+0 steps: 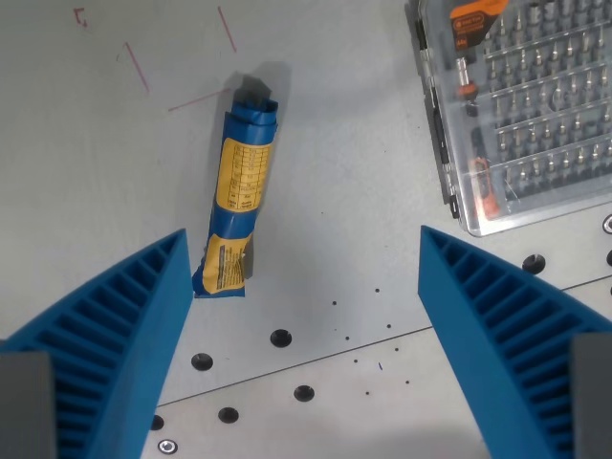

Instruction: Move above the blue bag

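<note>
A: Bag first, please. Where does it lie?

B: The rolled blue plastic bag with the yellow printed label (241, 206) lies flat on the grey metal bench (344, 172). It is in the wrist view's left half, a little above the middle. It lies nearly upright in the picture, its top end leaning slightly to the wrist view's right. The lower end is flatter and wider, and the upper end is rolled tight and throws a dark shadow on the bench.

A: And the tool?

B: The blue ribbed tool (304, 263) is spread wide and it holds nothing. One finger (115, 335) comes up from the lower left corner, the other from the lower right corner. The bag's lower end is just beside the tip of the left finger; I cannot tell if they touch. Most of the bag lies beyond the fingertips, not between them.

A: What else is on the bench?

B: A clear plastic case of screwdriver bits with orange parts (521, 110) lies at the wrist view's upper right, well apart from the bag. Thin red pen lines (182, 67) are drawn on the bench near the bag's upper end. Round dark holes (279, 338) are in the bench below the bag.
</note>
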### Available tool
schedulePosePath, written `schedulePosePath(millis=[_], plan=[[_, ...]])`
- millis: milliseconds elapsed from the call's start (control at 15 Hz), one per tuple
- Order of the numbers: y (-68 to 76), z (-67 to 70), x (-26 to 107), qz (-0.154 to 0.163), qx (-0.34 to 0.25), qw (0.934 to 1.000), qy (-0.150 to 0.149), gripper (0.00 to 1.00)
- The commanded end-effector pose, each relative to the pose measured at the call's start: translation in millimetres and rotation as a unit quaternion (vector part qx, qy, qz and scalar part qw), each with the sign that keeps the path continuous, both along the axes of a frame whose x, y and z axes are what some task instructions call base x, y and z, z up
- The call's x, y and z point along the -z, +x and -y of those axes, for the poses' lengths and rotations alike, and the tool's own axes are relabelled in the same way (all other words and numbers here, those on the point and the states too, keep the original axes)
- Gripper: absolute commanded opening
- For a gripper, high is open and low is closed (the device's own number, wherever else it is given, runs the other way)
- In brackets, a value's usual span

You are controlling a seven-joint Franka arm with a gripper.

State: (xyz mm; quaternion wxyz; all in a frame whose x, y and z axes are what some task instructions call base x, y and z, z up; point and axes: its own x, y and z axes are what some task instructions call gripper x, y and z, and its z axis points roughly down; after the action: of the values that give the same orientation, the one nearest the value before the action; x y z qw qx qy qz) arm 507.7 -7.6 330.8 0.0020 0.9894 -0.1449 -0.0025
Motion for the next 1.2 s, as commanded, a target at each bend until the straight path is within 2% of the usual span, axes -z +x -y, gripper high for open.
schedulePosePath(millis=[67, 667, 1200], plan=[[-0.1, 0.0, -1.3, 0.001, 0.000, 1.0000, 0.000, 1.00], [-0.9, -1.2, 2.3, 0.004, 0.010, 0.9999, -0.001, 1.00], [-4.7, -8.9, 21.5, 0.025, 0.040, 0.9989, -0.002, 1.00]])
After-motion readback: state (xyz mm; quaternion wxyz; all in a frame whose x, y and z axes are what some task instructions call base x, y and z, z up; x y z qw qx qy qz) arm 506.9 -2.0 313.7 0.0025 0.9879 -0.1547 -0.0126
